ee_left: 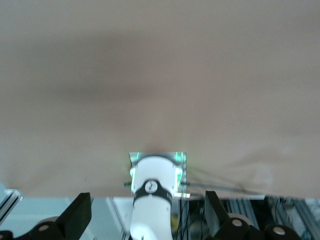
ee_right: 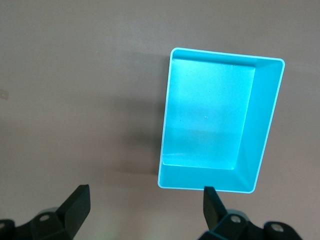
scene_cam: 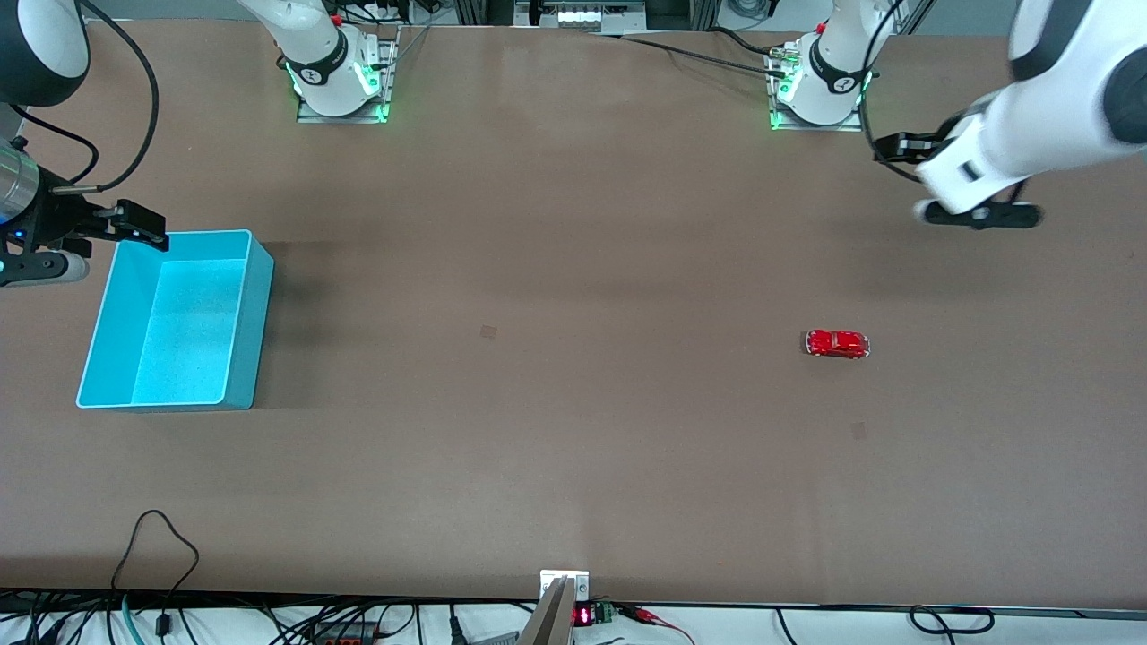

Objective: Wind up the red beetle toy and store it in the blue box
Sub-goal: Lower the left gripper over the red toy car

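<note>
The red beetle toy (scene_cam: 837, 344) lies on its wheels on the brown table, toward the left arm's end. Nothing touches it. The blue box (scene_cam: 255, 331) stands empty toward the right arm's end. My left gripper (scene_cam: 981, 213) hangs over bare table at the left arm's end, well apart from the toy. In the left wrist view the left gripper (ee_left: 147, 215) is open with nothing between its fingers, and the toy is out of view. My right gripper (scene_cam: 40, 266) hovers beside the box at the table's end. In the right wrist view it (ee_right: 145, 207) is open and empty, with the box (ee_right: 265, 125) ahead.
The right arm's base (scene_cam: 340, 81) and the left arm's base (scene_cam: 820, 90) stand along the table edge farthest from the front camera. A black cable (scene_cam: 161, 546) loops onto the table at the edge nearest that camera. Bare table lies between box and toy.
</note>
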